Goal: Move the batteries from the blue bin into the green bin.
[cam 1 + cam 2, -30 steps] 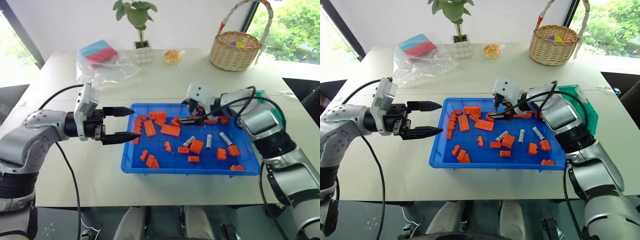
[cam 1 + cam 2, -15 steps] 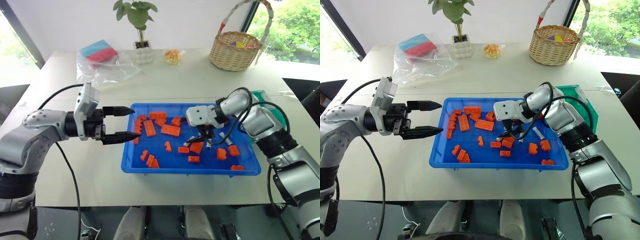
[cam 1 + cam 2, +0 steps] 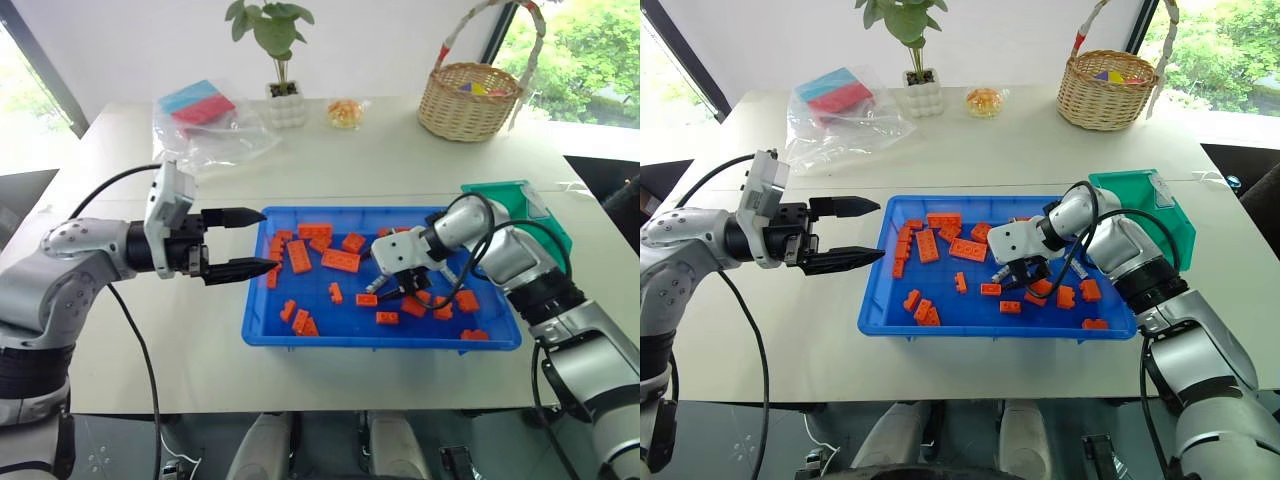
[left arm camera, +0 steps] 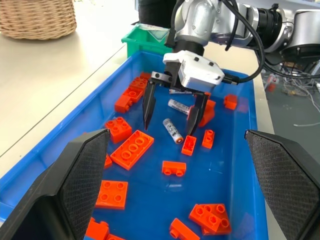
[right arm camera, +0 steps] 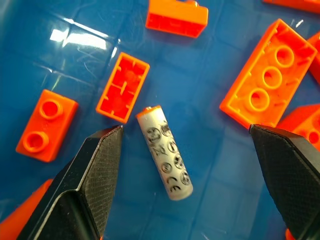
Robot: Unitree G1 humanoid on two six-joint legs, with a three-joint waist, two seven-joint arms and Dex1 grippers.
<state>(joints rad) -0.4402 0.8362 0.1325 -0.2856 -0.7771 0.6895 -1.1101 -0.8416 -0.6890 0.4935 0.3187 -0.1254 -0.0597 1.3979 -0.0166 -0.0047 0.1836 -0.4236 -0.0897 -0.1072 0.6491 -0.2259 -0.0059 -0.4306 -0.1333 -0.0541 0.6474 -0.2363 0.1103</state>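
Observation:
The blue bin (image 3: 380,338) lies in the middle of the table, strewn with orange bricks (image 3: 340,261). A silver battery (image 5: 165,152) rests flat on its floor, and my right gripper (image 4: 168,128) points down over it, open, one finger on each side and neither touching. A second battery (image 4: 178,105) lies just to the right of the gripper. The green bin (image 3: 520,205) stands against the blue bin's far right corner. My left gripper (image 3: 268,240) hovers open and empty beside the blue bin's left rim, pointing across it.
A wicker basket (image 3: 470,100) sits at the back right. At the back stand a potted plant (image 3: 280,60) and a small dish (image 3: 345,113), with a clear bag of coloured blocks (image 3: 200,115) to their left. Orange bricks (image 5: 122,87) lie close around the battery.
My right gripper came from the back of the blue bin toward its middle, sank and turned to point down over a battery. The left gripper stayed where it was.

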